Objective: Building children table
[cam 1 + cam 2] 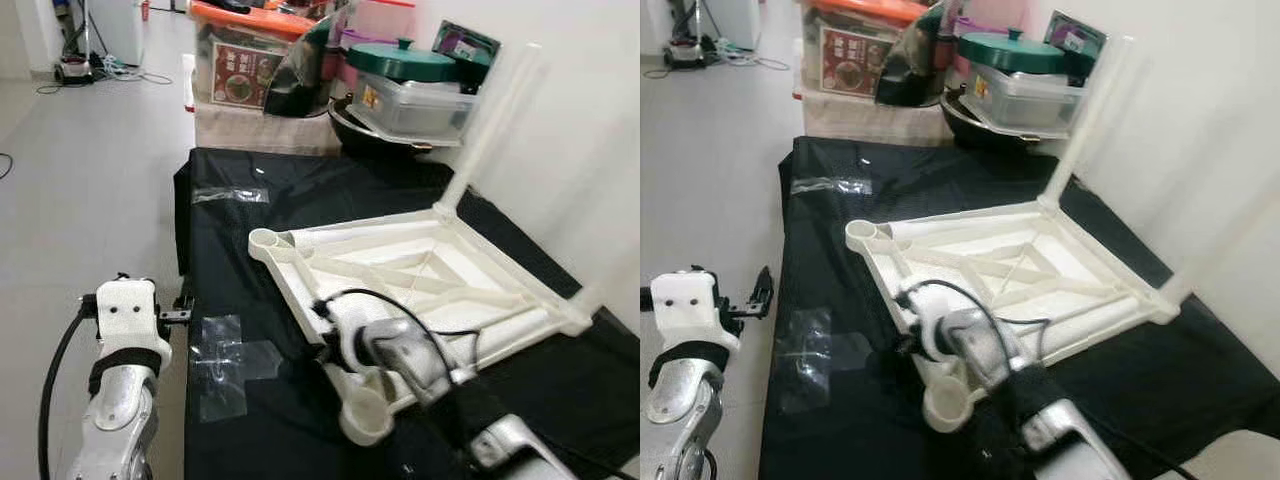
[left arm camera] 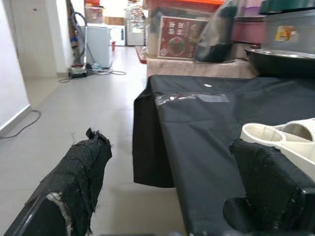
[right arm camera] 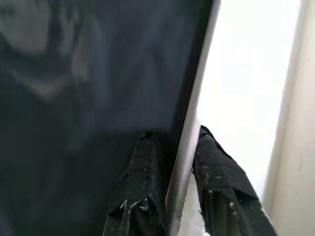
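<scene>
Upside-down white tabletop (image 1: 420,270) lying flat on the black-draped bench (image 1: 300,190), toward its right edge, ribbed underside facing up. Two white legs already in place: one (image 1: 490,125) rising from the far corner, another (image 1: 1230,235) at the right corner, blurred against the pale wall. Open round sockets at the left corner (image 1: 265,240) and near corner (image 1: 365,415).

Right gripper (image 3: 174,196) reaching in over the near edge of the bench, pinching the thin rim of the tabletop, one black finger (image 3: 140,187) on the dark cloth side, the other on the white side. Silver right arm (image 1: 420,360) lying across the near-left edge of the tabletop, black cable looping over it.

Left gripper (image 2: 172,196) held off the bench's left edge, over the floor (image 1: 90,180), fingers (image 2: 83,172) spread wide and holding nothing; bench's far-left corner and a tabletop socket just ahead of it in the wrist view. White left wrist (image 1: 125,320) beside the bench's left edge.

Strips of clear tape on the cloth: one (image 1: 230,195) near the far-left corner, a patch (image 1: 225,365) by the left edge.

Beyond the far edge, a clutter of storage: green-lidded clear box (image 1: 405,85) on a dark pan (image 1: 385,135), orange-lidded bin (image 1: 240,55).
</scene>
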`<state>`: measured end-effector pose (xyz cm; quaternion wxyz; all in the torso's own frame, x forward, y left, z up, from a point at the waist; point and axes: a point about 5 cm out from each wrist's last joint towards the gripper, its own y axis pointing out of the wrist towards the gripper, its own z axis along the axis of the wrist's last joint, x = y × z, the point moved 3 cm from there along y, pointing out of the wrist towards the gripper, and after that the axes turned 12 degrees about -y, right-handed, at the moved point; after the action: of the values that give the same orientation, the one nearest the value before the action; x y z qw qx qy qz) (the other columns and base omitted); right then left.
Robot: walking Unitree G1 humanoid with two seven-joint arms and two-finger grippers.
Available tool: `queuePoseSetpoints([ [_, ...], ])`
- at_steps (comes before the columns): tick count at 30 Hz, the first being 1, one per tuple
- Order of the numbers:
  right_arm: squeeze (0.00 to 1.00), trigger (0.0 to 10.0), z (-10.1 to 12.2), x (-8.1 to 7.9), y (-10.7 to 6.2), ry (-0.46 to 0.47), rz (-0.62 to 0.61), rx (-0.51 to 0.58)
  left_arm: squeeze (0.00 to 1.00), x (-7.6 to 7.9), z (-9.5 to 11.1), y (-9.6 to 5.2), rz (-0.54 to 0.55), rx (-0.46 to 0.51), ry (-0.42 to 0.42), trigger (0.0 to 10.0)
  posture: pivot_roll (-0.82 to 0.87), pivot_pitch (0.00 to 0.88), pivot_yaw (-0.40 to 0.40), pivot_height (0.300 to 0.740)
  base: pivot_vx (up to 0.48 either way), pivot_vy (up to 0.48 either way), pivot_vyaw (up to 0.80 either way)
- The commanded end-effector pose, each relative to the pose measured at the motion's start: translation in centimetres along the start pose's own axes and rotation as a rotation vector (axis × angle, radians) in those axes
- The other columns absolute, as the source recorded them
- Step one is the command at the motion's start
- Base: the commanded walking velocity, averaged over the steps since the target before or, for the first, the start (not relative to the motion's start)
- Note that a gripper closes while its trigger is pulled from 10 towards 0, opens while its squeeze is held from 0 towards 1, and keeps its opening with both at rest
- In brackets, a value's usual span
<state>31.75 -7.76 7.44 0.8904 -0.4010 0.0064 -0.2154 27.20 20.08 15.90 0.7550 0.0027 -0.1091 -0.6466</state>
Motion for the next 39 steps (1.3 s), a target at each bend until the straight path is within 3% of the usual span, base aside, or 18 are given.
queuePoseSetpoints([
  [1, 0.00, 0.0, 0.5, -2.7, 0.5, -0.101, 0.183, 0.053, 0.00, 0.4, -0.2, 0.0, -0.013, -0.006, 0.004, 10.0, 0.11, 0.000, -0.172, 0.740, 0.000, 0.000, 0.00],
  [3, 0.00, 0.0, -1.3, -2.4, -1.9, -0.374, 0.276, 0.053, 0.00, 0.4, -0.2, 0.1, -0.014, -0.006, 0.002, 10.0, 0.11, 0.000, -0.171, 0.740, 0.000, 0.000, 0.00],
  [4, 0.00, 0.0, -1.3, -2.4, -1.9, -0.374, 0.276, 0.053, 0.00, 0.4, -0.2, 0.1, -0.014, -0.006, 0.002, 10.0, 0.11, 0.000, -0.171, 0.740, 0.000, 0.000, 0.00],
  [6, 0.00, 0.0, -3.9, -2.1, -4.5, -0.615, 0.386, 0.013, 0.00, 0.4, -0.2, 0.0, -0.012, -0.007, -0.001, 10.0, 0.10, 0.000, -0.170, 0.740, 0.000, 0.000, 0.00],
  [11, 0.00, 0.0, -5.2, -1.9, -5.8, -0.711, 0.440, 0.000, 0.00, 0.3, -0.3, 0.0, -0.010, -0.008, -0.003, 10.0, 0.10, 0.000, -0.170, 0.740, 0.000, 0.000, 0.00],
  [13, 0.00, 0.0, -7.1, -0.7, -6.5, -0.853, 0.443, -0.091, 0.00, 0.3, -0.3, 0.1, -0.013, -0.009, 0.000, 10.0, 0.09, 0.000, -0.154, 0.740, 0.000, 0.000, 0.00],
  [14, 0.00, 0.0, -7.1, -0.7, -6.5, -0.853, 0.443, -0.091, 0.00, 0.3, -0.3, 0.1, -0.013, -0.009, 0.000, 10.0, 0.09, 0.000, -0.154, 0.740, 0.000, 0.000, 0.00],
  [15, 0.00, 0.0, -8.0, -0.1, -6.8, -0.912, 0.439, -0.144, 0.00, 0.3, -0.3, 0.1, -0.016, -0.009, 0.002, 10.0, 0.09, 0.000, -0.150, 0.740, 0.000, 0.000, 0.00],
  [22, 0.00, 0.0, -10.3, 2.2, -8.3, -1.026, 0.460, -0.283, 0.00, 0.1, -0.2, 0.2, -0.021, -0.009, 0.011, 10.0, 0.09, 0.000, -0.144, 0.740, 0.000, 0.000, 0.00],
  [26, 0.00, 0.0, -12.5, 4.5, -10.0, -1.127, 0.467, -0.464, 0.00, 0.1, -0.2, 0.2, -0.022, -0.008, 0.017, 10.0, 0.09, 0.000, -0.143, 0.740, 0.000, 0.000, 0.00],
  [29, 0.00, 0.0, -12.9, 5.1, -10.7, -1.132, 0.475, -0.512, 0.00, 0.1, -0.2, 0.2, -0.022, -0.008, 0.019, 10.0, 0.09, 0.000, -0.143, 0.740, 0.000, 0.000, 0.00],
  [31, 0.00, 0.0, -13.2, 5.9, -12.3, -1.120, 0.523, -0.567, 0.00, 0.1, -0.2, 0.2, -0.023, -0.007, 0.023, 10.0, 0.09, 0.000, -0.141, 0.740, 0.000, 0.000, 0.00],
  [32, 0.00, 0.0, -13.2, 5.9, -12.3, -1.120, 0.523, -0.567, 0.00, 0.1, -0.2, 0.2, -0.023, -0.007, 0.023, 10.0, 0.09, 0.000, -0.141, 0.740, 0.000, 0.000, 0.00],
  [33, 0.00, 0.0, -13.7, 6.0, -13.7, -1.104, 0.593, -0.598, 0.00, 0.1, -0.3, 0.2, -0.023, -0.008, 0.026, 10.0, 0.08, 0.000, -0.141, 0.740, 0.000, 0.000, 0.00],
  [39, 0.00, 0.0, -14.0, 6.1, -14.4, -1.105, 0.598, -0.614, 0.00, 0.0, -0.3, 0.3, -0.025, -0.011, 0.027, 10.0, 0.07, 0.000, -0.136, 0.740, 0.000, 0.000, 0.00],
])
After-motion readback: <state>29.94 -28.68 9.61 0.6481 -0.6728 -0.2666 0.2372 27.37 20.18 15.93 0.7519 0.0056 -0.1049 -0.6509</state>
